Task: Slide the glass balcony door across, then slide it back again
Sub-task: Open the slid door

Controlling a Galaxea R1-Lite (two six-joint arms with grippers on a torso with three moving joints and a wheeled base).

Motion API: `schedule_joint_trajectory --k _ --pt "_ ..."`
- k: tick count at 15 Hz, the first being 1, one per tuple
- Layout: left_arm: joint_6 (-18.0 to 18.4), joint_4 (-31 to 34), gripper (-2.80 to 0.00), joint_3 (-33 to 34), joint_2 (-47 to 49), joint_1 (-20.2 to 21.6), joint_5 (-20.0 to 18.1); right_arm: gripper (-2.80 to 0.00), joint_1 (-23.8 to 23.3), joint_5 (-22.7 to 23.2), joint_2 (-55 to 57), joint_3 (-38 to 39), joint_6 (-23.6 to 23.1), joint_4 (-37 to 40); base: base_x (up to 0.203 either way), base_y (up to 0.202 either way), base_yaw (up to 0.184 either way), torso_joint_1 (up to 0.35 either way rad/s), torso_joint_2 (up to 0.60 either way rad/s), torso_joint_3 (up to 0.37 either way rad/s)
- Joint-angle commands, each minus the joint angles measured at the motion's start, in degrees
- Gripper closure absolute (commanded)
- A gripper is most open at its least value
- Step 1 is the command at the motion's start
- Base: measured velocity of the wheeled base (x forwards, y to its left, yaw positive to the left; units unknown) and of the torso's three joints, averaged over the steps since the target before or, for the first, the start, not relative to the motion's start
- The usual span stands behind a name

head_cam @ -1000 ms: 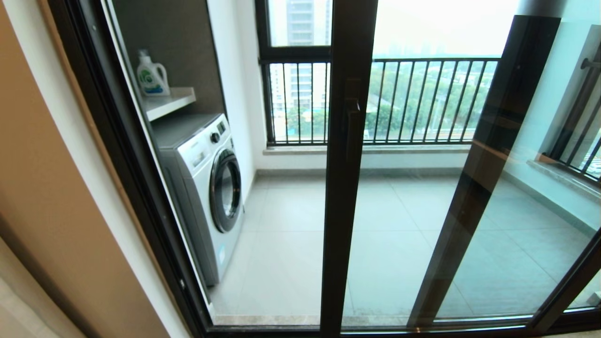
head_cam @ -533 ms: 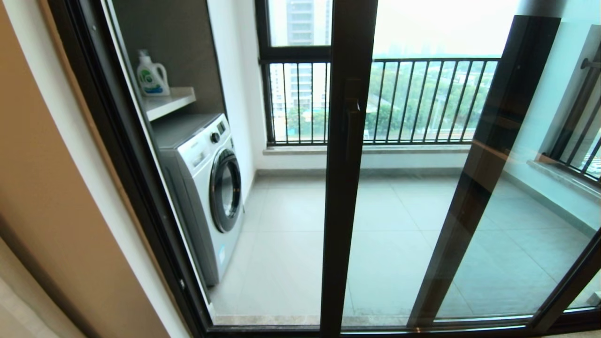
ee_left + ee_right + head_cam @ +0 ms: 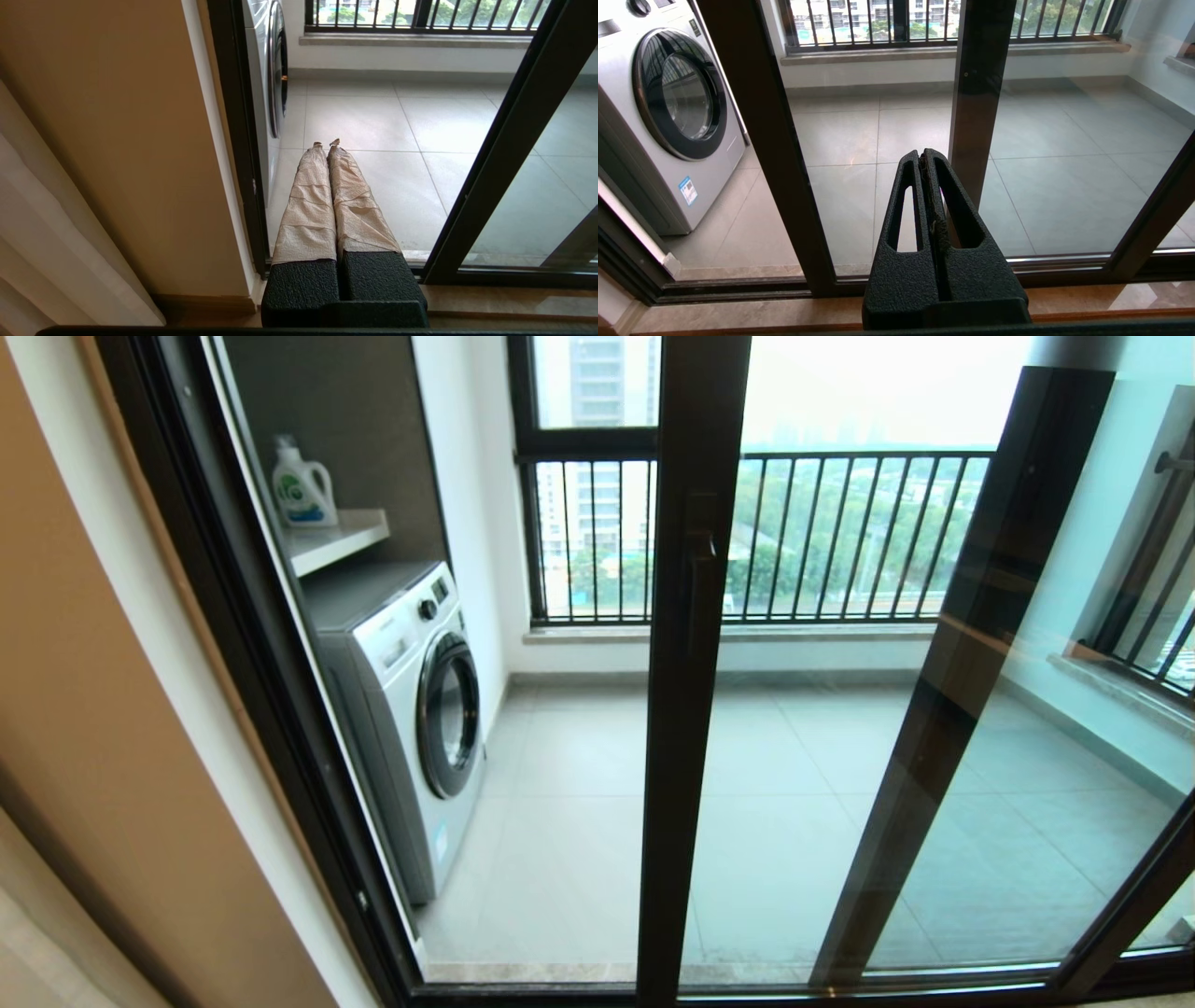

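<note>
The glass balcony door (image 3: 822,775) has a dark brown frame. Its handled upright (image 3: 686,756) stands mid-view, with the slim dark handle (image 3: 702,581) halfway up. Left of that upright the doorway looks open onto the balcony floor. Neither gripper shows in the head view. My left gripper (image 3: 327,142), fingers wrapped in beige tape, is shut and empty. It hangs low by the left jamb (image 3: 233,140), apart from the door upright (image 3: 504,149). My right gripper (image 3: 923,155) is shut and empty too, low in front of the glass, right of the upright (image 3: 770,140).
A white washing machine (image 3: 411,709) stands at the balcony's left, with a detergent bottle (image 3: 301,485) on a shelf above it. A black-railed window (image 3: 840,532) closes the far side. A beige wall (image 3: 112,728) flanks the doorway on the left. A second dark upright (image 3: 971,644) shows behind the glass.
</note>
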Motion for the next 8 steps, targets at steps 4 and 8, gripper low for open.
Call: schedule_joint_trajectory --k 4,8 --pt "0.04 0.0 0.0 0.07 0.14 0.01 -0.02 0.0 0.0 1.62 6.61 -12.82 1.51 -0.02 0.0 0.0 0.0 0.0 0.0 0.0" --pt "-0.02 0.0 0.0 0.02 0.14 0.01 -0.02 0.0 0.08 8.6 27.74 -29.41 1.38 -0.44 0.0 0.0 0.0 0.0 0.0 0.0"
